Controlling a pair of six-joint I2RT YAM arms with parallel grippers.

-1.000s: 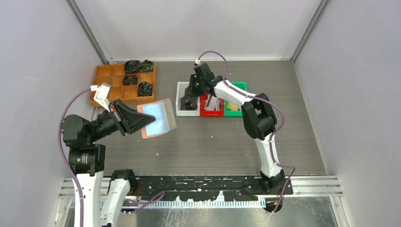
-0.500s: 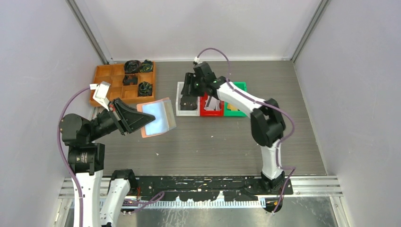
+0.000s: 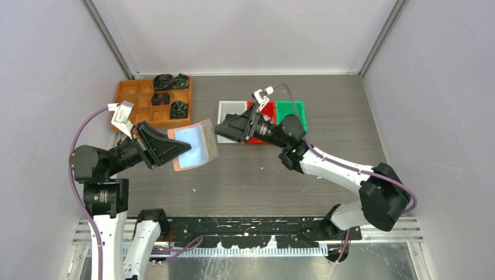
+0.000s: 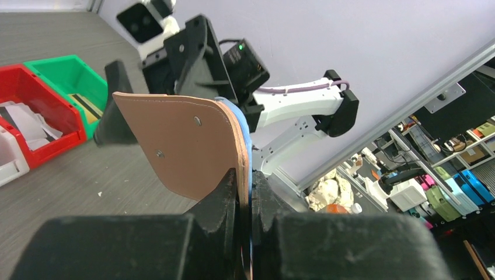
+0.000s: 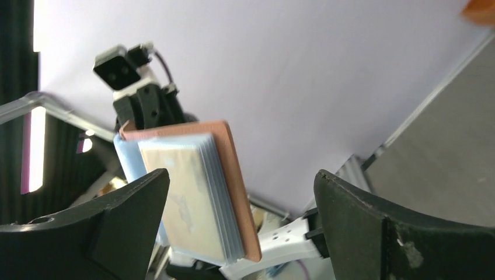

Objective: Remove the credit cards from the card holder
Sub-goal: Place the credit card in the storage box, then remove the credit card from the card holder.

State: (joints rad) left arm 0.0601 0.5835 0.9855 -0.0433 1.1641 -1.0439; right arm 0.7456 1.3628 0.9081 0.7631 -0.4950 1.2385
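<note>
Now the right gripper [image 3: 226, 129] has left the bins [image 3: 290, 109] and faces the holder [image 3: 195, 146], jaws wide, just beside its free edge, seemingly ready to pull cards [image 5: 184, 204]. The left gripper [image 3: 169, 149] pinches the holder aloft: stiff tan leather, rounded corners, glossy blue sleeves.

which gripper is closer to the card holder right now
Left. The left gripper is clamped on one edge of the card holder. The right gripper is open and points at the opposite edge, not gripping it.
</note>
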